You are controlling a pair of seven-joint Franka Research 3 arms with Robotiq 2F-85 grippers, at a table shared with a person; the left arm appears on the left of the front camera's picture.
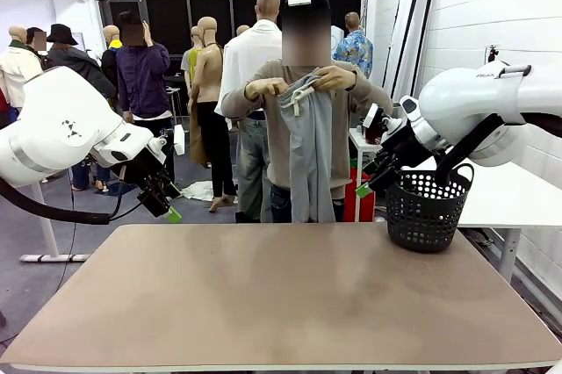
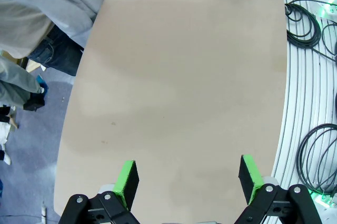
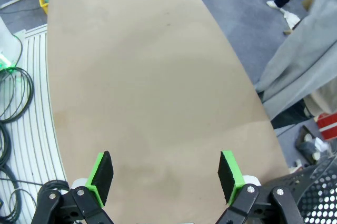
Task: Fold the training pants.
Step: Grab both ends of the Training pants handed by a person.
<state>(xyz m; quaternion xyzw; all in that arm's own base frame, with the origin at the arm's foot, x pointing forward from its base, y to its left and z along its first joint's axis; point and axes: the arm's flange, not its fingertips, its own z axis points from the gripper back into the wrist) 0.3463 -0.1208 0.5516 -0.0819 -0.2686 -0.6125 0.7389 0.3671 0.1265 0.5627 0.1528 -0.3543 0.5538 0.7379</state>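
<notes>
So, closest in first: how does the left gripper stand?

Released. Its two green pads are spread wide with nothing between them. It hangs in the air above the tabletop, clear of it, and bare brown board stretches ahead of its fingers.

And the right gripper?

Likewise released, with its pads apart and grasping nothing, raised off the same tabletop. Just beside it, on its outer side, a black mesh basket sits at the tabletop's far corner.

Anything off to the sides?

Loops of black cable lie on a white ribbed surface past the tabletop's edge, off to one side of each gripper.

Where are the training pants?

Well beyond both grippers, and from the front roughly between them, past the far edge of the tabletop. A person standing there holds them up in the air by the waistband, with one hand and the other hand at chest height. The pale drawstring shows between the hands. The light grey legs hang straight down in front of the person's body. Whether the hems meet the tabletop's far edge, I cannot tell. Each wrist view catches a stretch of the grey cloth far ahead of its gripper, at the tabletop's far side.
</notes>
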